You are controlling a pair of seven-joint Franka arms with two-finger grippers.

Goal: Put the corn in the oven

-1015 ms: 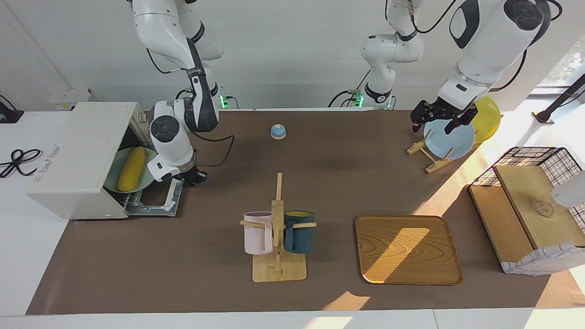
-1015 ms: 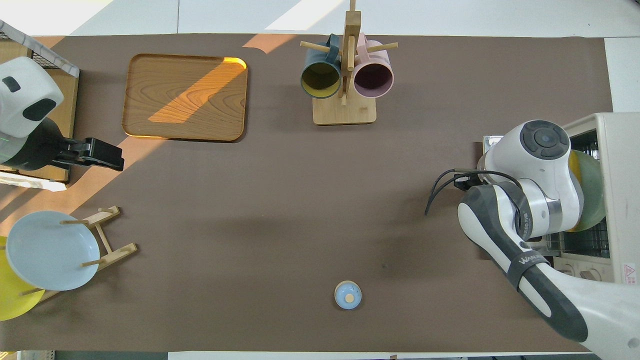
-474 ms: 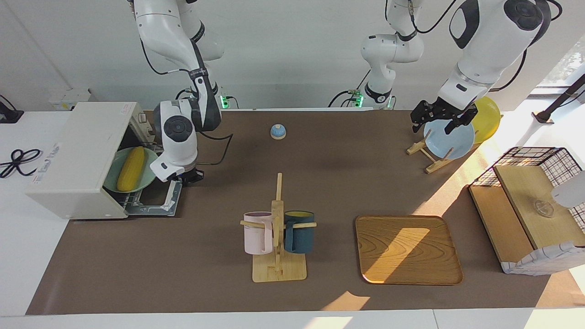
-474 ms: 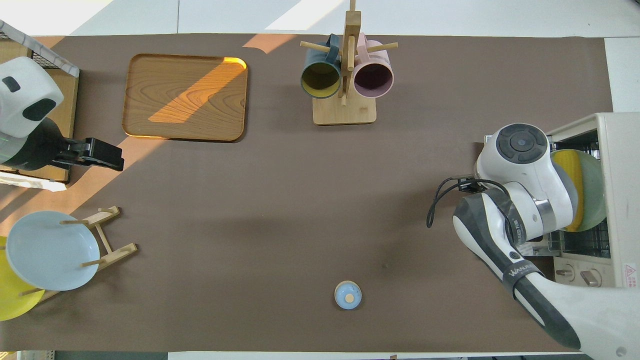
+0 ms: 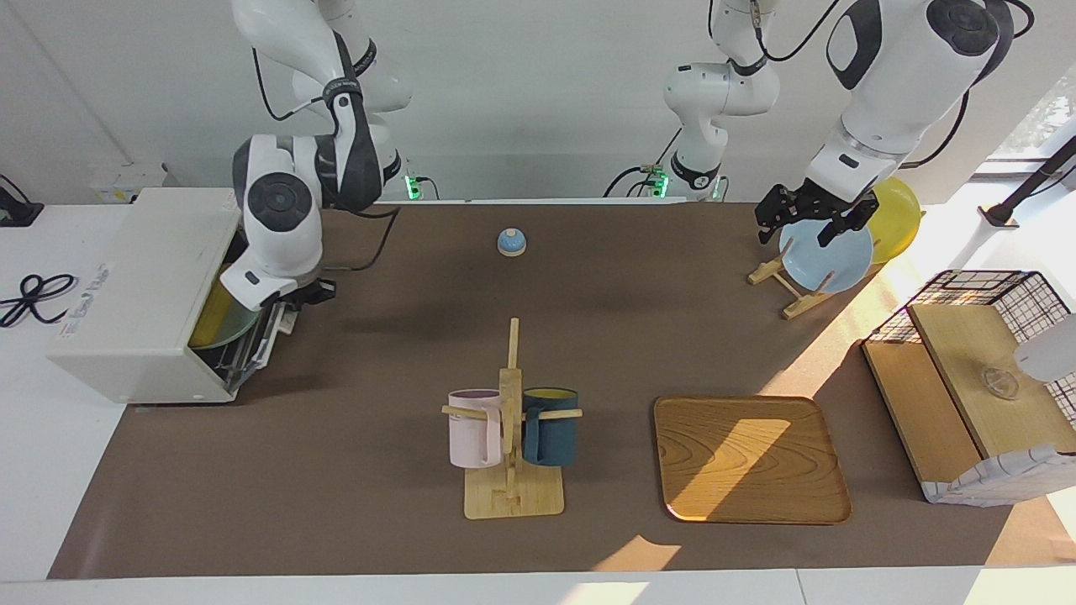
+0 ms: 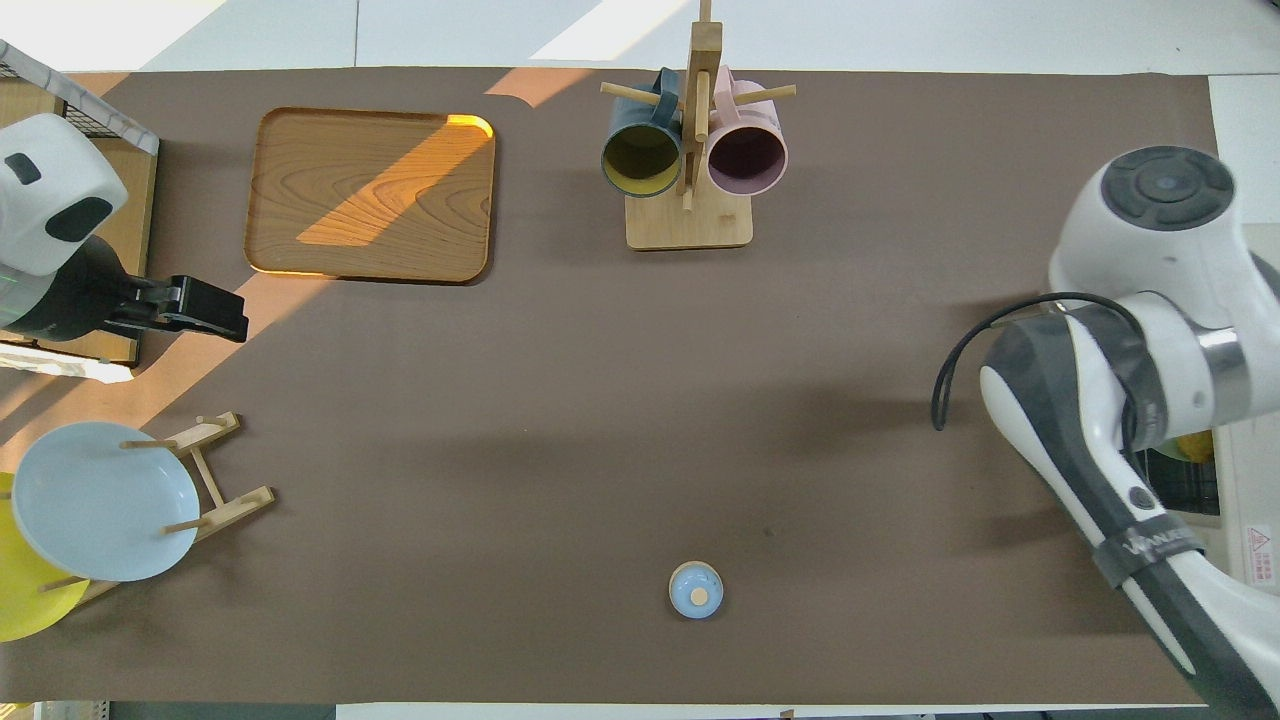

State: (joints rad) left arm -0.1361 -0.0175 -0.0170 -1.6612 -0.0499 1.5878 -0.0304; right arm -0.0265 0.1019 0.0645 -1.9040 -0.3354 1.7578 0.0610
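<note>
Nearly done, as you can judge it: the corn (image 5: 210, 315) sits inside the oven (image 5: 139, 290) on a pale green plate (image 5: 225, 334), only a yellow sliver showing past the door (image 5: 256, 346), which stands tilted most of the way up. What's left is seating that door flush and backing the arm off.

Oven: boxy off-white metal shell at the right arm's end of the table, dark glass door, wire rack barely visible. Table (image 5: 538, 353): flat brown mat, matte. Wooden tray (image 5: 751, 458): rounded rectangle, visible grain. Mug stand (image 5: 510, 437): pale wood, one pink and one dark teal mug hanging. Blue plate (image 5: 825, 255): glossy, upright in a wooden rack. Bell (image 5: 511, 241): small blue dome near the robots.

Right gripper (image 5: 313, 291): fingertips together, holding nothing you can see, at the door's upper edge; contact unclear. Left gripper (image 5: 803, 220): spread wide, empty, waiting between the blue plate and the wooden tray.
</note>
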